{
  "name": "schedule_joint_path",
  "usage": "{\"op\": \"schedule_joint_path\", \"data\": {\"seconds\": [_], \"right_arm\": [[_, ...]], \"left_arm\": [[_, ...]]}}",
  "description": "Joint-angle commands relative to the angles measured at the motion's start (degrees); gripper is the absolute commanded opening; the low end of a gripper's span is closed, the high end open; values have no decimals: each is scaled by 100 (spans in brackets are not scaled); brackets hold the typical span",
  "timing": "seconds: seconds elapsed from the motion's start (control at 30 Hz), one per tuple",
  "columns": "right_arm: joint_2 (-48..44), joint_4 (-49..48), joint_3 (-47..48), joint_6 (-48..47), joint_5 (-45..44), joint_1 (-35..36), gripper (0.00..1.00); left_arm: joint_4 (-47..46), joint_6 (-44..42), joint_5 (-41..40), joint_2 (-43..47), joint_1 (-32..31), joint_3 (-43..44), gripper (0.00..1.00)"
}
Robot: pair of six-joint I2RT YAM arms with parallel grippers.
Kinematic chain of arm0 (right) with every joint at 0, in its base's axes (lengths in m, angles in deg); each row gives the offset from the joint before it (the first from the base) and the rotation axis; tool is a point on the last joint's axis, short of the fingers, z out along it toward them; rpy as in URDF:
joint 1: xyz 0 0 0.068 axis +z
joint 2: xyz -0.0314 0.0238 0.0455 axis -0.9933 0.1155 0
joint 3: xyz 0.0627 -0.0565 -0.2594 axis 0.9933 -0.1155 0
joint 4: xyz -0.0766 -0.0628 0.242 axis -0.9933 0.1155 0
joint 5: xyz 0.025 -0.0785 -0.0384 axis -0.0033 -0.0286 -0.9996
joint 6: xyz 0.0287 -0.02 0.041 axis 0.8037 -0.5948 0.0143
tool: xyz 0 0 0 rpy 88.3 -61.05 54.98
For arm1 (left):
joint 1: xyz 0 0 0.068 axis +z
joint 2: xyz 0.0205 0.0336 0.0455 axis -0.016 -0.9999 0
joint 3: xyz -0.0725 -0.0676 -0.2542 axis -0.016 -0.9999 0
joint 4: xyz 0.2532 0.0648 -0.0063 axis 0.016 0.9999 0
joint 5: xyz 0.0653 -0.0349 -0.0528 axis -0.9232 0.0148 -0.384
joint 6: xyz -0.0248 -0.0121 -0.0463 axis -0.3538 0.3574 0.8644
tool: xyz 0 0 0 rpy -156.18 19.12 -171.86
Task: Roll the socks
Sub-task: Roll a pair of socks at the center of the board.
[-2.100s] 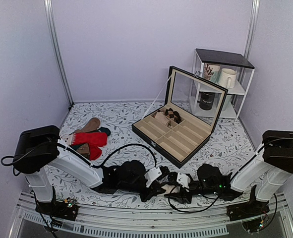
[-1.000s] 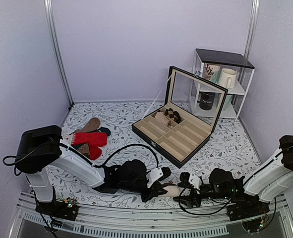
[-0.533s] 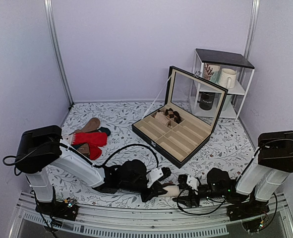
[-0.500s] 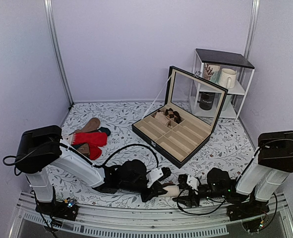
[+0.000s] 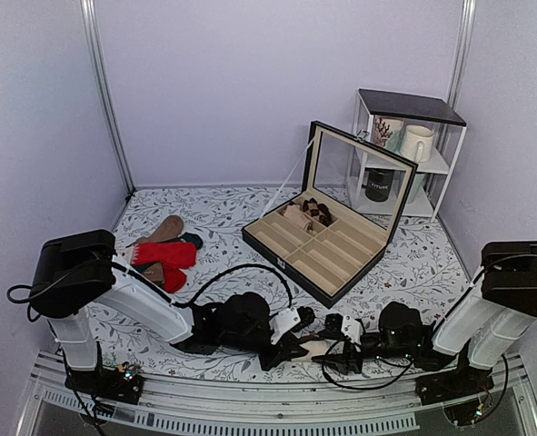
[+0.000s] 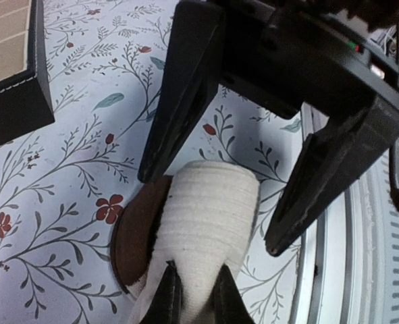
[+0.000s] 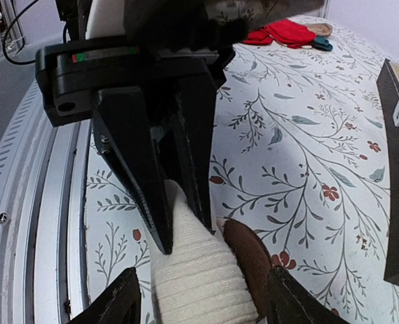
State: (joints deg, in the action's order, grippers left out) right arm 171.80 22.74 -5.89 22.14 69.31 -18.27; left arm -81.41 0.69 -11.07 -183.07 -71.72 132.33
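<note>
Moved: the right gripper (image 5: 334,349) has slid back in along the near edge and now meets the socks (image 5: 315,346); the left gripper (image 5: 297,348) has kept its place on them.
Top external: the socks lie as a short cream roll on the flowered table (image 5: 213,213), close to its front rail, between the two grippers and well apart from the open box (image 5: 277,262).
Left wrist: the left gripper's own fingers (image 6: 165,300) are pinched on the cream knit at the roll's near end. The right gripper's fingers stand wide apart, one on each side of the far end.
Right wrist: the right fingers (image 7: 115,304) are spread and flank the roll; whether they touch it cannot be told. A brown fold (image 7: 250,256) bulges on the box side.
Axis: the long axis runs from gripper to gripper, along the table's front edge. The rounded cream end points at the right gripper.
Step in hand: probably securing the finished roll. Done well, the right fingers close squarely across the cream body, catching the brown fold, before the left lets go, or the soft knit may spring open.
</note>
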Motion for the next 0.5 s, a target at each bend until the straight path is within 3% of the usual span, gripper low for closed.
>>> {"op": "schedule_joint_path", "data": {"seconds": [0.0,0.2,0.37,0.47], "right_arm": [[438,49,167,-19,313,-51,62],[668,-15,130,270,386,-66,50],[654,265,180,544,529,-84,21],[633,619,285,910,645,-147,15]], "left_arm": [[2115,37,195,-668,-57,-430,0],[2119,29,199,-679,-57,-420,0],[2171,28,47,-644,-57,-377,0],[2139,8,-280,-480,-57,-361,8]]}}
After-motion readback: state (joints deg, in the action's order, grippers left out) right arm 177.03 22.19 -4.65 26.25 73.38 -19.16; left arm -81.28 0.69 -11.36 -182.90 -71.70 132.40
